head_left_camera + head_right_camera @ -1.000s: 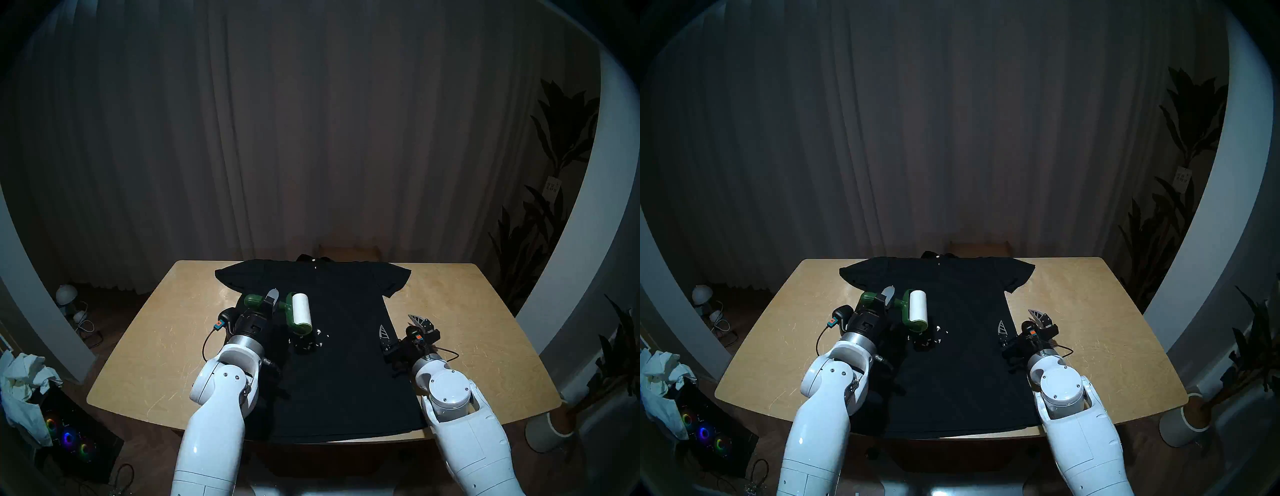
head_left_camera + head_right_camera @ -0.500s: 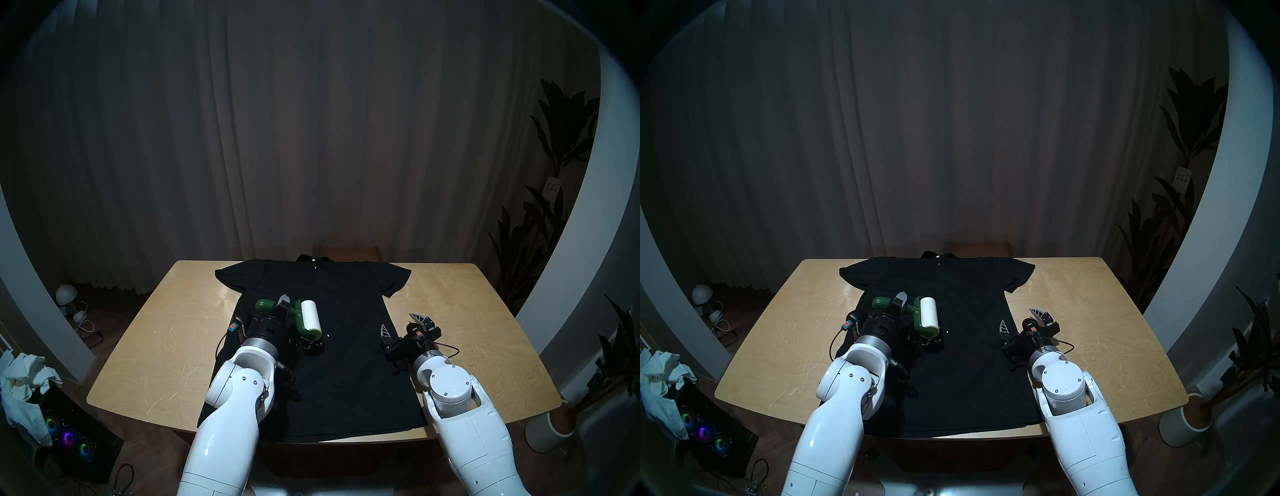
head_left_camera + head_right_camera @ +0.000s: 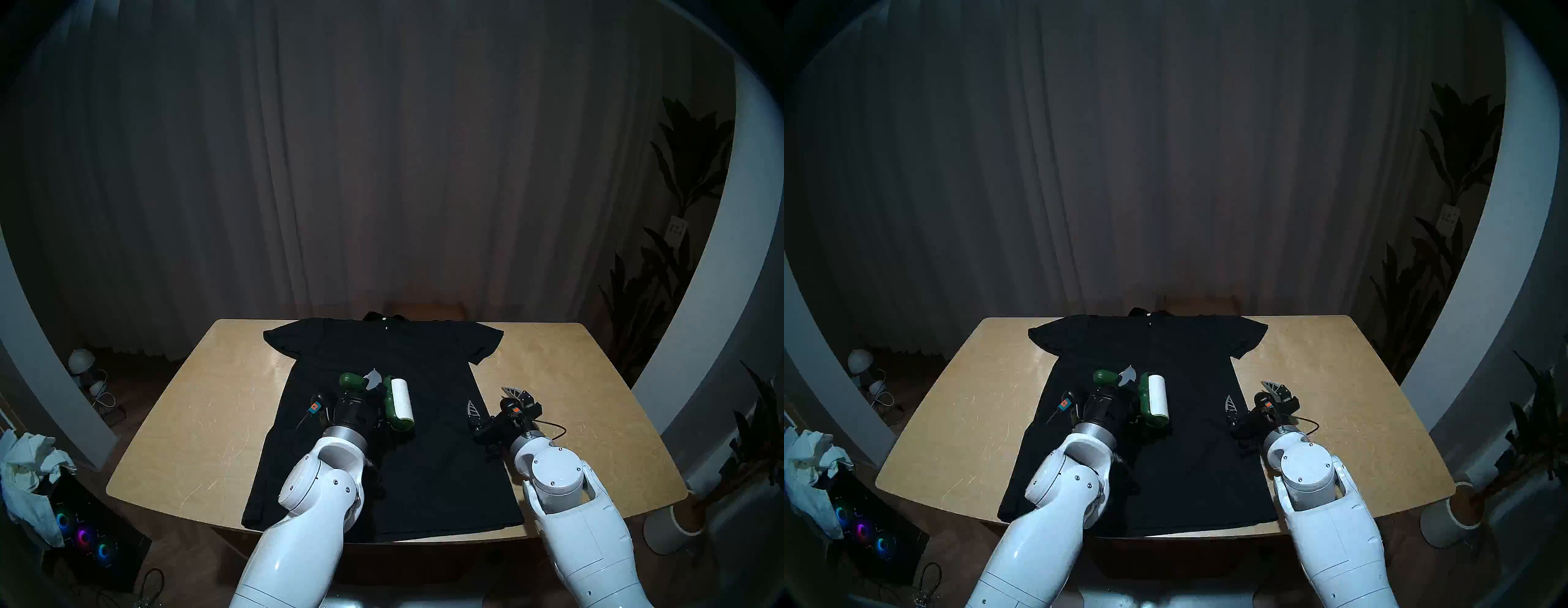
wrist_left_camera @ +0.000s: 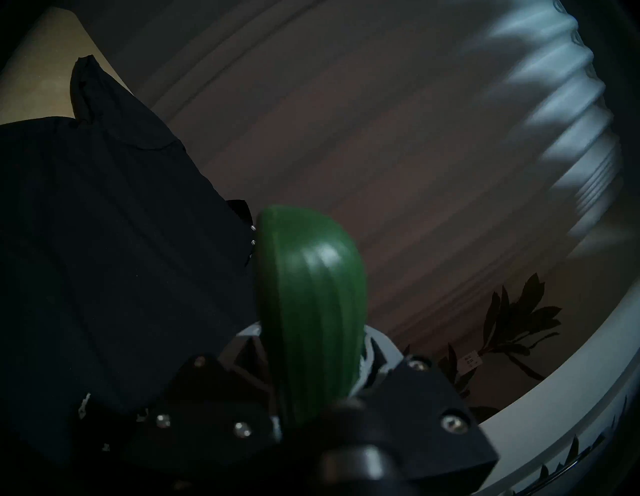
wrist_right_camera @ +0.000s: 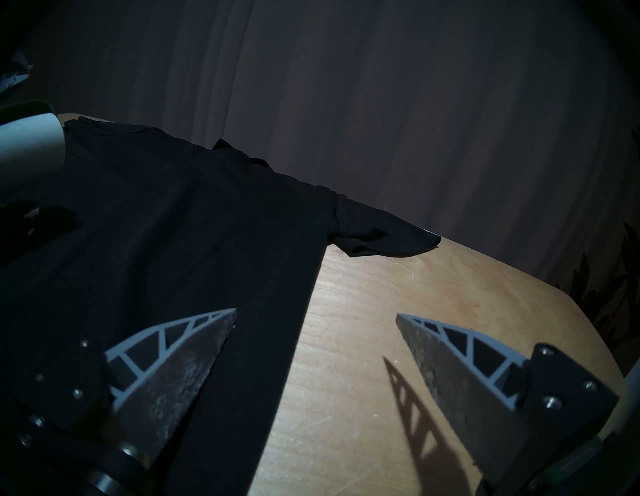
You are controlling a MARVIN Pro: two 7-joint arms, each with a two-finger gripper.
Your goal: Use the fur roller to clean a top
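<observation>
The black T-shirt (image 3: 428, 458) lies flat on the wooden table (image 3: 191, 424), neck at the far edge. My left gripper (image 3: 365, 385) is shut on the dark green handle (image 3: 351, 381) of the fur roller. Its white roll (image 3: 401, 398) sits low over the shirt's middle; I cannot tell whether it touches. The handle (image 4: 311, 311) stands in the middle of the left wrist view. My right gripper (image 3: 492, 400) is open and empty, with one finger over the shirt's right edge and the other over bare table, as the right wrist view (image 5: 317, 313) shows. A few white flecks (image 5: 33, 213) lie on the shirt by the roll (image 5: 24, 145).
A white cloth pile (image 3: 29, 467) and a computer with coloured fans (image 3: 85, 539) stand on the floor at the left. A potted plant (image 3: 674, 526) stands at the right front corner. A small lamp (image 3: 82, 361) sits on the floor far left. Curtains hang behind.
My left arm has carried the roller rightward and slightly nearer, from the shirt's left edge to its middle, over the white flecks seen before. The right gripper has hardly moved.
</observation>
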